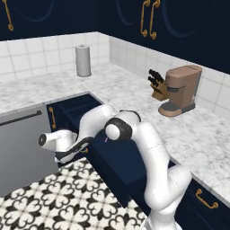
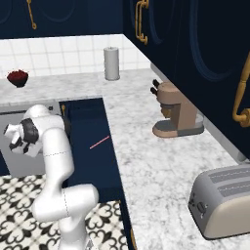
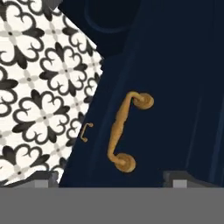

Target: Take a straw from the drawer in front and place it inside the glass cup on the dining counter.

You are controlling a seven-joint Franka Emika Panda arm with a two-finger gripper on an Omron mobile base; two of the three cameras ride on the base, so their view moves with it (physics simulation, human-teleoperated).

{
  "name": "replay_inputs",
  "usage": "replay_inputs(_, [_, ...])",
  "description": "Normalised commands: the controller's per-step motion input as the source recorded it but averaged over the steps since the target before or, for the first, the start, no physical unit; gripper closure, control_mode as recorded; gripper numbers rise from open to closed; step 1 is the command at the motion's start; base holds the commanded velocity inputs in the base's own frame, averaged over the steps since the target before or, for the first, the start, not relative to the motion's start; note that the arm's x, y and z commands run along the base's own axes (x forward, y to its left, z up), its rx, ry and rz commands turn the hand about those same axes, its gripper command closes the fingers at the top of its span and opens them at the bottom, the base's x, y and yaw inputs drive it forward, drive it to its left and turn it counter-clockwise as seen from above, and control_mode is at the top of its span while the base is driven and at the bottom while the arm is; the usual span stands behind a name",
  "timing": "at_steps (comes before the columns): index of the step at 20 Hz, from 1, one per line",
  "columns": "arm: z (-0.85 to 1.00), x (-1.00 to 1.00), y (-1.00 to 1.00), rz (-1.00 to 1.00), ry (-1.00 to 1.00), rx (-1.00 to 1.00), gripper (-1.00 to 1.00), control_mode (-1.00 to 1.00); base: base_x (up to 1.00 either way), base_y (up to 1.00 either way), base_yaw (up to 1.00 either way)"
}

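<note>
The marbled desk [image 2: 161, 166] runs down the right of the right base view, carrying a silver toaster [image 2: 222, 207] at lower right, a brown coffee machine [image 2: 178, 114] with a knife block [image 1: 158, 85] mid-frame, a grey paper-towel roll [image 2: 112, 63] at the top and a small dark bowl of red things [image 2: 17, 77] at upper left. The left base view lacks the toaster and bowl but shows the grey dishwasher panel [image 1: 22, 148] at left and the patterned floor [image 1: 58, 197] below. The navy drawer [image 2: 88, 141] stands pulled open in the centre-left of the right base view, and the red-pink straw [image 2: 99, 142] lies slanted inside it; in the left base view the arm covers most of the drawer. The hand view brings up the drawer front's curved brass handle [image 3: 124, 131] close, mid-frame, with floor tiles at left. The end effector [image 3: 109, 177] is open, its tips spread wide at the bottom corners, holding nothing.
</note>
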Motion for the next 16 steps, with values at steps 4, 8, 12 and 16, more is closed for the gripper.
replay_inputs(4, [1.0,-0.14,-0.56,-0.07,0.06,0.32,-1.0,-1.0,0.0,0.0,0.0])
replay_inputs(8, [0.99,0.13,-0.99,-0.19,0.2,0.31,-1.0,-1.0,0.0,0.0,0.0])
replay_inputs(12, [0.53,0.5,-0.99,-0.19,0.31,0.31,-1.0,-1.0,0.0,0.0,0.0])
replay_inputs(16, [0.01,0.74,-0.7,-0.16,0.33,0.21,-1.0,-1.0,0.0,0.0,0.0])
